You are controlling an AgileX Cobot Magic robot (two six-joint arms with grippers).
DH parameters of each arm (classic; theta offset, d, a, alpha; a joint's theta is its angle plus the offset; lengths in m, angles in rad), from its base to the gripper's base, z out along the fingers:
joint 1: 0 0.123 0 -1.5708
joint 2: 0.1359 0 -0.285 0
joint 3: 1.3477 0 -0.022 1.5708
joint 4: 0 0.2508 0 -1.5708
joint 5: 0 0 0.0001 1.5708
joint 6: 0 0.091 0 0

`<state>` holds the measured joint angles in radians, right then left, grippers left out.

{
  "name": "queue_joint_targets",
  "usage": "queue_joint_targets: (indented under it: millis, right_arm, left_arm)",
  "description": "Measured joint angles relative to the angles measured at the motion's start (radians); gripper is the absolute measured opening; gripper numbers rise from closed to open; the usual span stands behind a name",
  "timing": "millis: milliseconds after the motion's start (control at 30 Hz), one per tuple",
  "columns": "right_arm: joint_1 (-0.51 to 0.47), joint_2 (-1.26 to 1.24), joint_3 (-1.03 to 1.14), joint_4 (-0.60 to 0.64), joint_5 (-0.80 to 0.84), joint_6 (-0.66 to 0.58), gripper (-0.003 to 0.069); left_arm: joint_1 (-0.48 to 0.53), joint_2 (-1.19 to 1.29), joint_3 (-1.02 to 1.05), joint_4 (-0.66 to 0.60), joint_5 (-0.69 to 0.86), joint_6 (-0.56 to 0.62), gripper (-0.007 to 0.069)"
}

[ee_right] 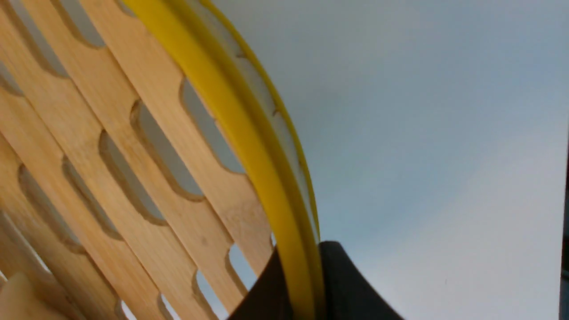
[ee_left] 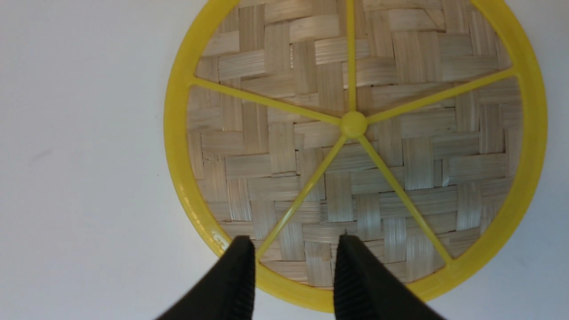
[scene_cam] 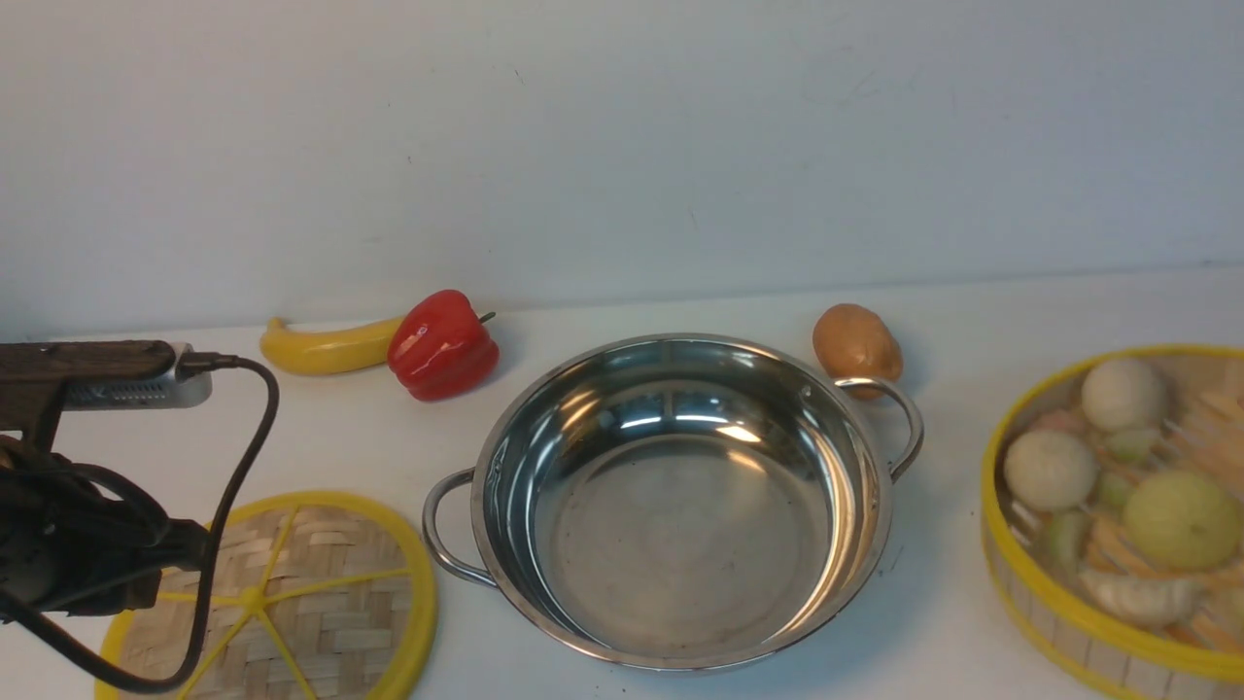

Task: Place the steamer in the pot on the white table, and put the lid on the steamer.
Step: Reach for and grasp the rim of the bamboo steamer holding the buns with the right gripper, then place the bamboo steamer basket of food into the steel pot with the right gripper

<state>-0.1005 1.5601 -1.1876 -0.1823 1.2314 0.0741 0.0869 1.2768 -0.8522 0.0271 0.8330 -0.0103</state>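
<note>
The pot (scene_cam: 680, 525) stands empty in the middle of the white table (scene_cam: 972, 321). The lid (scene_cam: 321, 574) lies flat to its left, and in the left wrist view (ee_left: 355, 124) it fills the centre and right of the picture. My left gripper (ee_left: 295, 242) is open and empty over the lid's rim, its fingers (ee_left: 240, 271) either side of a spoke. The steamer (scene_cam: 1166, 350), holding pale buns and dumplings, is at the right edge, apart from the pot. My right gripper (ee_right: 302, 266) is shut on the steamer's yellow rim (ee_right: 231, 120). It is out of the front view.
A banana (scene_cam: 321, 348) and a red pepper (scene_cam: 442, 345) lie behind the lid near the wall. A potato (scene_cam: 855, 342) sits just behind the pot's right handle (scene_cam: 899, 408). My left arm and its cable (scene_cam: 233, 467) hang over the table's left side.
</note>
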Motion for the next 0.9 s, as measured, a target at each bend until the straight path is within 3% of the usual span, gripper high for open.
queue_joint_targets:
  millis: [233,367,633,900]
  right_arm:
    - [0.003,-0.009,-0.15,0.268,0.01,-0.107,0.0053]
    - [0.062,0.016,-0.237,0.387,0.01,-0.133,0.0053]
    - [0.317,0.172,-0.421,0.358,0.013,-0.074,0.0053]
    - [0.431,0.308,-0.461,0.356,0.012,-0.048,0.0053]
  left_arm:
    - [0.0,0.0,0.0,0.0,-0.018,0.0,0.0241]
    - [0.0,0.0,0.0,0.0,-0.019,0.0,0.0241]
    - [0.0,0.0,0.0,0.0,-0.019,0.0,0.0241]
    - [0.0,0.0,0.0,0.0,-0.019,0.0,0.0241]
